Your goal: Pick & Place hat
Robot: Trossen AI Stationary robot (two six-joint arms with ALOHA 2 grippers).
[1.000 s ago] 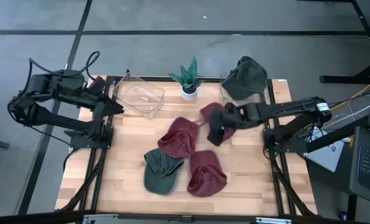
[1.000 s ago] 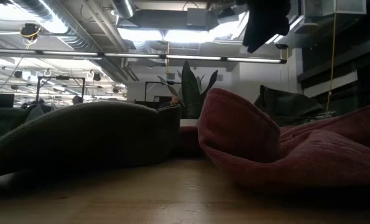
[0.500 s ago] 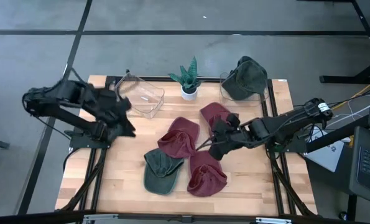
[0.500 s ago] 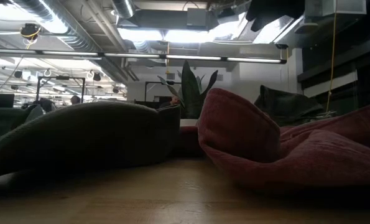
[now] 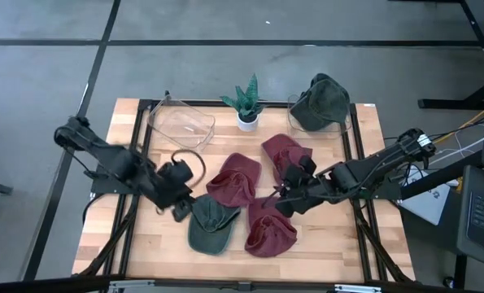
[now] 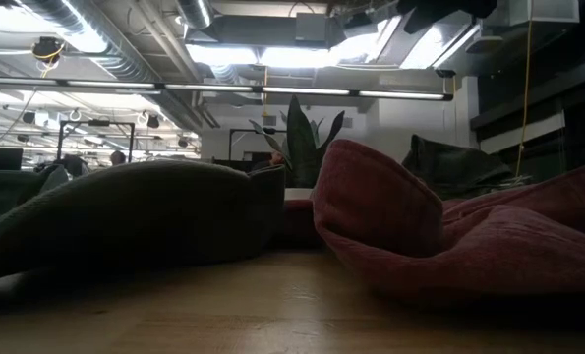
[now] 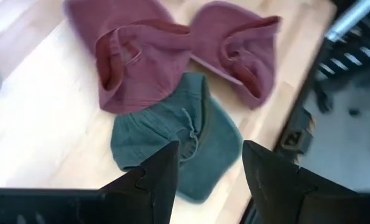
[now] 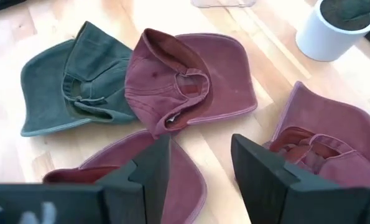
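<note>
Over the counter (image 5: 323, 248), both arms have swung in: left pincer (image 5: 180, 203) reaches the green hat (image 5: 211, 225), right pincer (image 5: 289, 195) the red hat (image 5: 270, 228), both open, empty.

Even, soft overhead light on the table (image 5: 323, 244); faint shadows. Low view backlit: ceiling lights (image 6: 302, 54) glare, near hats (image 6: 145, 221) dark, foreground soft. Left wrist view motion-blurred; left arm (image 5: 119, 167) smeared.
</note>
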